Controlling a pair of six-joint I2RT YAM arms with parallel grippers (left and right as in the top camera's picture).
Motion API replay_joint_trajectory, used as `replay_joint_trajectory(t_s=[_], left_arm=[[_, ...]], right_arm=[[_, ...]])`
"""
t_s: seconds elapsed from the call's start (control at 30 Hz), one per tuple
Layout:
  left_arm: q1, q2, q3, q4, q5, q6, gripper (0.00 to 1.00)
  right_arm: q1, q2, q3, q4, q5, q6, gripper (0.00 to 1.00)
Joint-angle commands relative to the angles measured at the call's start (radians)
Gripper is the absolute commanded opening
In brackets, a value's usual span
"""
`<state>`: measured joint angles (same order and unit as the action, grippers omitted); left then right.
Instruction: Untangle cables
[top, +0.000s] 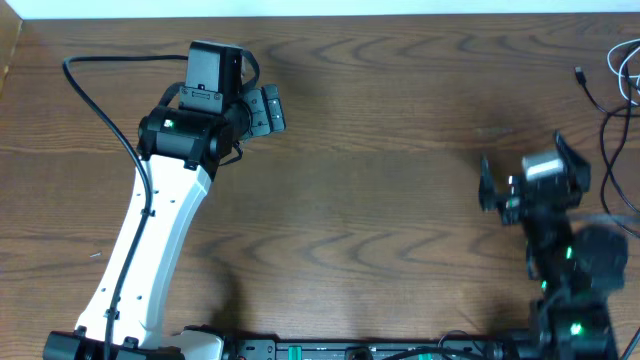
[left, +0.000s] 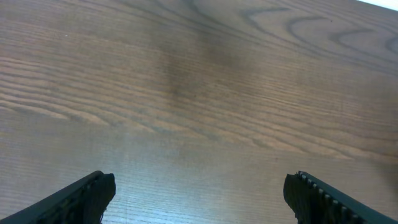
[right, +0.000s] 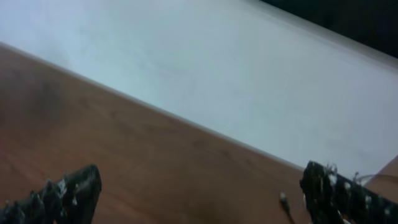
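Gaping jaws; cables (top: 588, 88) far right

No words, labels, brand names, numbers or signs can be read in any of the three views. The nearest thing to a marking is a small green light (top: 168, 124) glowing on the left arm (top: 150, 230), upper left of the overhead view. More green lights (top: 577, 328) glow on the right arm (top: 590, 262), lower right. None carries lettering.
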<state>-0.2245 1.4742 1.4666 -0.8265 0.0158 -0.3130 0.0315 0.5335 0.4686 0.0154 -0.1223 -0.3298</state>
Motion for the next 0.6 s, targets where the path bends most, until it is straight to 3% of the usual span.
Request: replay_joint_trajectory(t_s=[0.0,0.27,0.57], left_arm=[[0.002,0.009,0.009,0.0,-0.017,0.013,0.93],[0.002,0.009,0.009,0.0,-0.017,0.013,0.93],[0.002,0.009,0.009,0.0,-0.017,0.013,0.93]], right_arm=[[-0.023,-0.171,-0.151,0.047,0.004,-0.016,0.99],[-0.026,-0.456,-0.391,0.057,-0.006,-0.015,0.99],[-0.025,-0.529,-0.463,0.002,-0.034,-0.015,0.99]])
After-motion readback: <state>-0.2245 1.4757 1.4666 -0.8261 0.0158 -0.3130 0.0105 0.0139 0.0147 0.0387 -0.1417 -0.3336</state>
